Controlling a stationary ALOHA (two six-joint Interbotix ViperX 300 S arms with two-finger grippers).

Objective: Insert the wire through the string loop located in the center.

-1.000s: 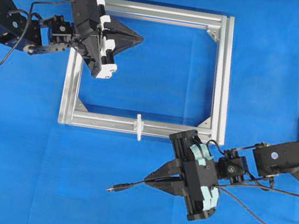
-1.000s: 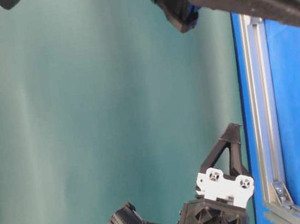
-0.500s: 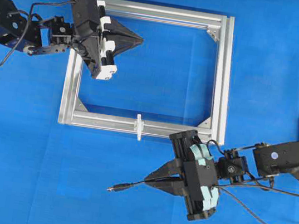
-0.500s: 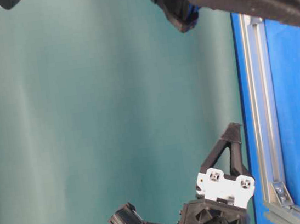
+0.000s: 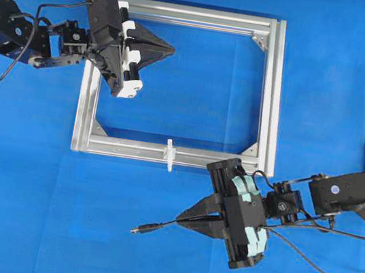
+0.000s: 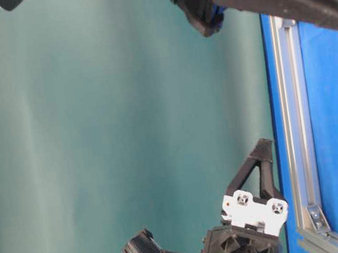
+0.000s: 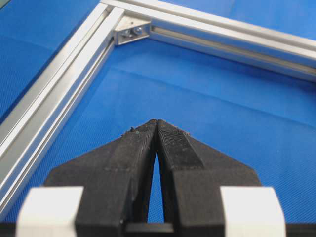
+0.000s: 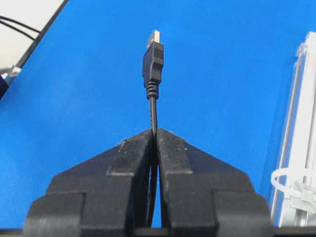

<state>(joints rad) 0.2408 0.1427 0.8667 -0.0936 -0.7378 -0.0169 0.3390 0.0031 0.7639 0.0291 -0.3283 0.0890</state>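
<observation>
Right hand (image 5: 187, 217) pinches the wire (image 8: 153, 59) near the string loop (image 5: 169, 154) — left hand (image 5: 170, 47) closed, empty.

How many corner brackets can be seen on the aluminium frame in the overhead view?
3: top right corner bracket, bottom right corner bracket and bottom left corner bracket of the aluminium frame. The left gripper covers the top left corner, so a fourth may be hidden.

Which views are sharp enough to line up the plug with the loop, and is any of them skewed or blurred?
Overhead: evenly lit, sharp on wire and loop. Right wrist: plug crisp, loop soft at the edge. Table-level: turned sideways, mostly backdrop. Left wrist: only shut fingers and frame.
</observation>
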